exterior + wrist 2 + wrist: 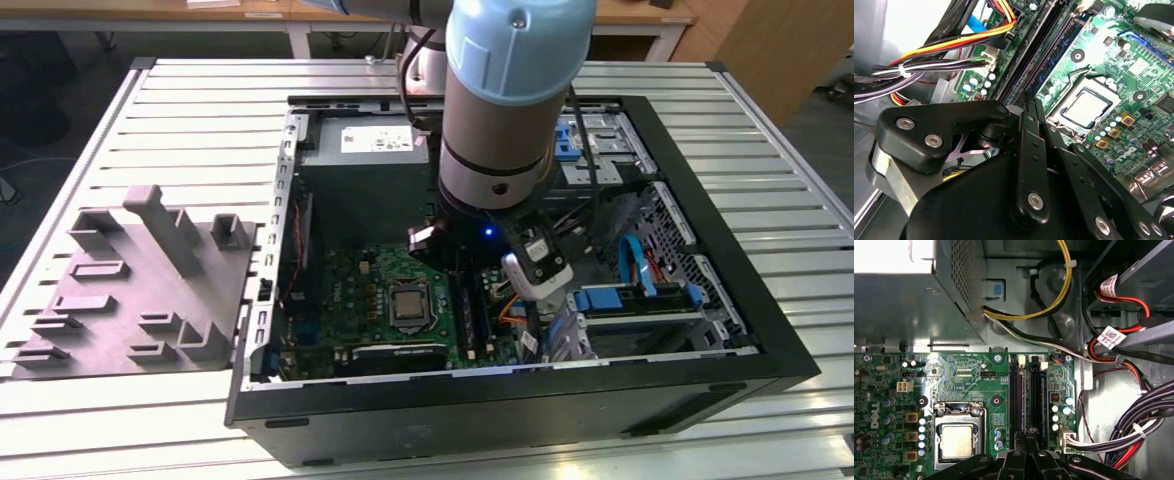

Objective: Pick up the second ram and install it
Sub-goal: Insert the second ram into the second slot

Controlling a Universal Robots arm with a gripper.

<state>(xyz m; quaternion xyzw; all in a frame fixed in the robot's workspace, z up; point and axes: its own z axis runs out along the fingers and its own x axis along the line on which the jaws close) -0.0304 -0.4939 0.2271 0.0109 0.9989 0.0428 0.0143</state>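
Two fingers [1015, 462] of the gripper [1030, 436] were pressed together, no gap visible in either wrist view. Tips sat at one end of the memory slots [1026, 374], just beside the CPU socket [956, 440]. Second ram [1038, 397] stood on edge in the slot nearer the CPU socket, right under the tips. Couldn't tell if they pinched its top edge or only touched it. Other stick [1018, 397] looked seated in the slot farther from the socket. Power supply [904, 295] lay beyond the socket, on the side away from the gripper. Cable bundle [1141, 427] hung past the slots, opposite the socket. Exterior view: arm [514, 90] stood down into the open case [534, 400] above the socket. Grey fixture [134, 290] was well apart from the socket, outside the case on the exterior view's left.
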